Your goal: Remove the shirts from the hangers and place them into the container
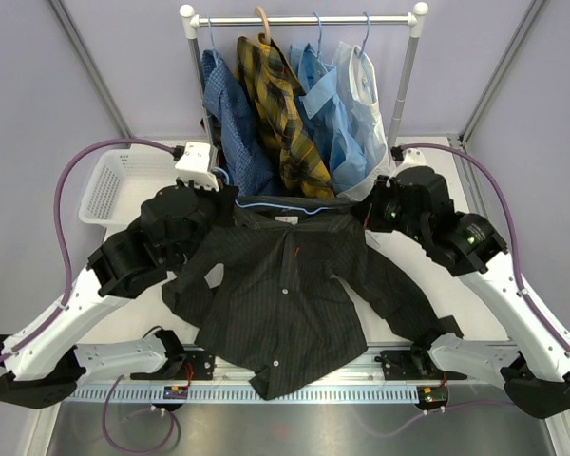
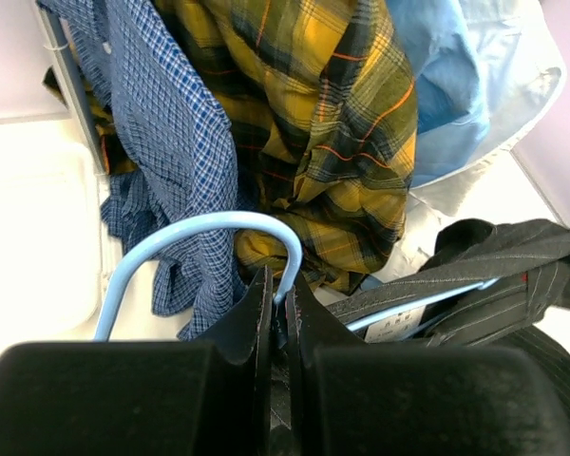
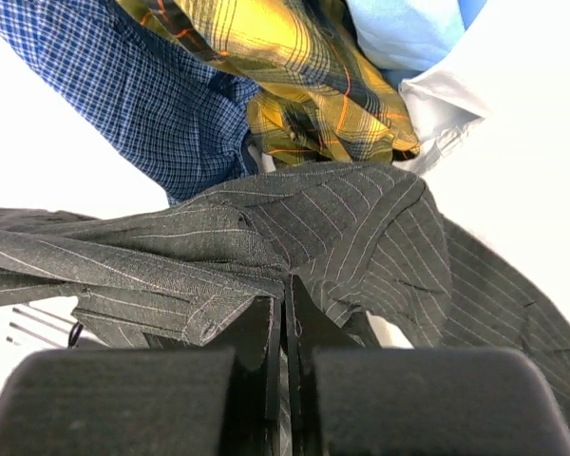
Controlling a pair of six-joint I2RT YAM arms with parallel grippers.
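One shirt (image 1: 285, 304) lay spread at the centre of the table (image 1: 356, 337). Four more shirts (image 1: 294, 123) hung on the rail (image 1: 304, 19) at 12 o'clock, the basket (image 1: 109, 185) at 10 o'clock.

No legible text in any view. White neck tag (image 2: 397, 329) inside collar of black pinstriped shirt (image 2: 513, 255) carries dark print marks in my left wrist view, too small and blurred to read. Same tag in top view is only a pale patch, unreadable. Right wrist view shows cloth only, nothing printed that I can read.
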